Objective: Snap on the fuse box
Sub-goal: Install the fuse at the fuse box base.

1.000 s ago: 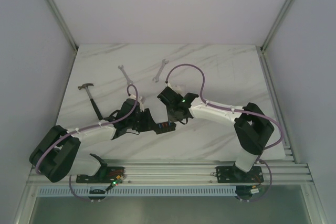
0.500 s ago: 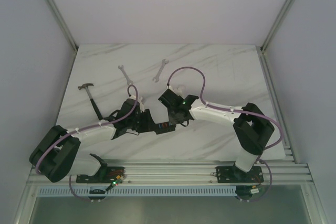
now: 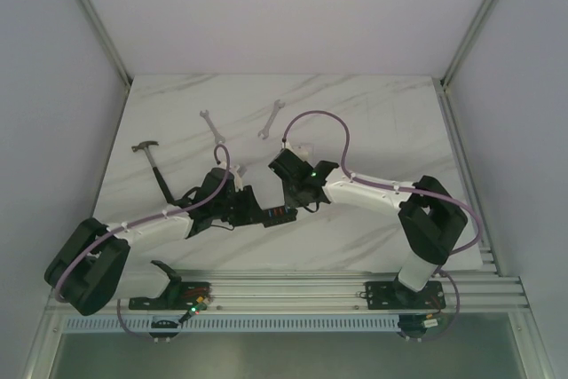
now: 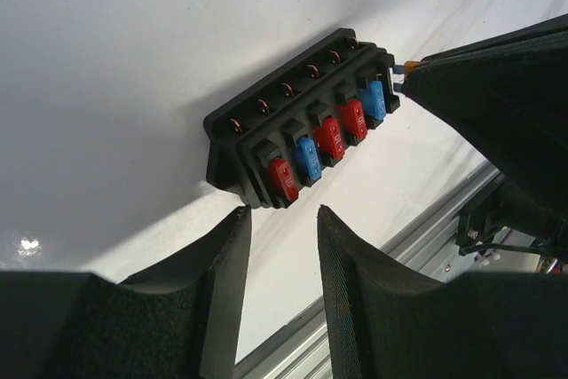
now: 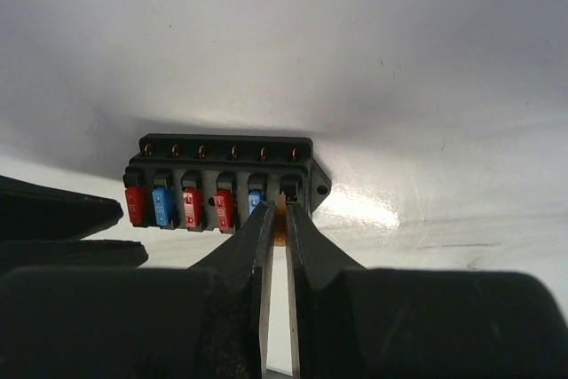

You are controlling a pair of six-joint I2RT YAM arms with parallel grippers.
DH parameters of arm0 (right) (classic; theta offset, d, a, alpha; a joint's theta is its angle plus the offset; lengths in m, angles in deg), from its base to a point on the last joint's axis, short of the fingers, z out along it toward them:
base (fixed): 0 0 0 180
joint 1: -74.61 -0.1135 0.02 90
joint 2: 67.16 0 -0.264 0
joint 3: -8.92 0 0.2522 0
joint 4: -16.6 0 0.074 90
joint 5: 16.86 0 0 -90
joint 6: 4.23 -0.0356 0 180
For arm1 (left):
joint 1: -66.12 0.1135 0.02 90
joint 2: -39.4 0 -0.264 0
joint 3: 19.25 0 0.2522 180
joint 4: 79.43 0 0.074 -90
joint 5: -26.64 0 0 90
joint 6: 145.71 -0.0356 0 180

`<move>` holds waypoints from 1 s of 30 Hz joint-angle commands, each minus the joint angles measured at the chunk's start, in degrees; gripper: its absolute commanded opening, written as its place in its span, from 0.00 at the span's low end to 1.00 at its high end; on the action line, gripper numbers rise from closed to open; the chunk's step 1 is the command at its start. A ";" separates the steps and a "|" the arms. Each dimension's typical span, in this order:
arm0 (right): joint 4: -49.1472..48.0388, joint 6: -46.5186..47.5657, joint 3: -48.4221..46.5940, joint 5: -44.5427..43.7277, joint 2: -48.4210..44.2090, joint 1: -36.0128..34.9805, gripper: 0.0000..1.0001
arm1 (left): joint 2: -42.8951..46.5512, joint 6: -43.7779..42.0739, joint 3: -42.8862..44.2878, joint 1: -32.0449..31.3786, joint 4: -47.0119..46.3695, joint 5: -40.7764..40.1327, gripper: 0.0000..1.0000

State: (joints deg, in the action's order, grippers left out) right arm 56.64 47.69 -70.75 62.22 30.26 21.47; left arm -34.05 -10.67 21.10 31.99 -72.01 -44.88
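The black fuse box (image 5: 222, 175) lies on the white marble table with a row of red and blue fuses in its slots. It also shows in the left wrist view (image 4: 302, 126) and the top view (image 3: 280, 213). My right gripper (image 5: 277, 209) is shut on a small orange fuse (image 5: 280, 224), held at the box's empty rightmost slot. My left gripper (image 4: 282, 212) is open and empty, just off the box's left end, with its fingertips close to the box's corner. The clear cover lies just behind the right gripper, partly hidden by it.
A hammer (image 3: 153, 161) lies at the left of the table and two wrenches (image 3: 211, 123) (image 3: 272, 119) lie farther back. An aluminium rail (image 3: 293, 290) runs along the near edge, close behind the left gripper.
The right gripper has stayed at the fuse box's right end. The left arm's elbow has swung a little lower. The fuse box has stayed in place.
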 commanded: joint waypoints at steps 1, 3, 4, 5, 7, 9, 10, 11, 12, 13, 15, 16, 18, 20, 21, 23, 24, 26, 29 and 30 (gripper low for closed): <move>-1.24 0.22 0.96 -0.96 -1.20 0.09 0.00 | 0.68 0.49 -0.79 0.20 0.42 1.10 0.45; -1.24 0.25 0.96 -0.94 -0.91 0.03 0.00 | 0.68 0.41 -0.83 0.20 0.39 0.89 0.45; -1.23 0.23 0.98 -1.00 -0.77 0.07 0.00 | 0.68 0.45 -0.84 0.20 0.40 0.72 0.45; -1.16 0.34 1.04 -1.00 -0.63 0.06 0.00 | 0.74 0.46 -0.81 0.20 0.38 0.54 0.45; -0.86 0.36 0.89 -0.88 -0.29 0.06 0.00 | 0.85 0.38 -0.68 0.20 0.43 0.04 0.45; -0.59 0.38 0.87 -1.06 -0.22 0.06 0.00 | 0.73 0.34 -0.41 0.21 0.42 -0.38 0.45; -0.52 0.44 0.94 -1.16 -0.29 0.06 0.00 | 0.62 0.33 -0.34 0.20 0.42 -0.57 0.45; -0.33 0.50 0.96 -1.27 -0.26 0.06 0.00 | 0.41 0.37 -0.23 0.21 0.38 -0.76 0.45; -0.11 0.55 0.96 -1.37 -0.25 0.06 0.00 | 0.23 0.26 -0.10 0.21 0.42 -1.07 0.45; 0.02 0.59 1.02 -1.36 -0.20 0.06 0.00 | -0.03 0.23 0.05 0.20 0.38 -1.29 0.45; 0.14 0.64 1.26 -1.32 -0.04 0.05 0.00 | -0.54 0.22 0.23 0.19 0.29 -1.37 0.45; 0.09 0.66 1.35 -1.26 0.14 0.06 0.00 | -0.82 0.15 0.42 0.20 0.24 -1.36 0.45; 0.01 0.67 1.34 -1.28 0.38 0.06 0.00 | -1.27 0.10 0.58 0.22 0.17 -1.37 0.45; -0.08 0.72 1.31 -1.26 0.48 0.06 0.00 | -1.50 0.20 0.57 0.20 -0.01 -1.41 0.45; -0.02 0.74 1.31 -1.22 0.52 0.04 0.00 | -1.60 0.15 0.57 0.20 -0.06 -1.43 0.45; -0.15 0.92 1.46 -1.24 0.26 -0.01 0.00 | -1.82 0.22 0.57 0.20 -0.19 -1.35 0.45; -0.27 0.92 1.56 -1.25 0.27 -0.01 0.00 | -1.86 0.23 0.57 0.20 -0.24 -1.34 0.45; -0.42 1.07 1.65 -1.31 0.47 -0.02 0.00 | -2.11 0.31 0.51 0.20 -0.37 -1.23 0.45; -0.78 1.25 1.87 -0.98 1.00 -0.03 0.00 | -2.46 0.25 0.48 0.20 -0.50 -1.06 0.44; -0.96 1.26 1.98 -0.98 1.07 -0.03 0.00 | -2.55 0.36 0.48 0.20 -0.57 -1.02 0.43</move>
State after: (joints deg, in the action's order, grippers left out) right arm 56.11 48.34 -70.10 62.22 30.18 21.49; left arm -35.88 -10.69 21.01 31.99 -72.01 -45.64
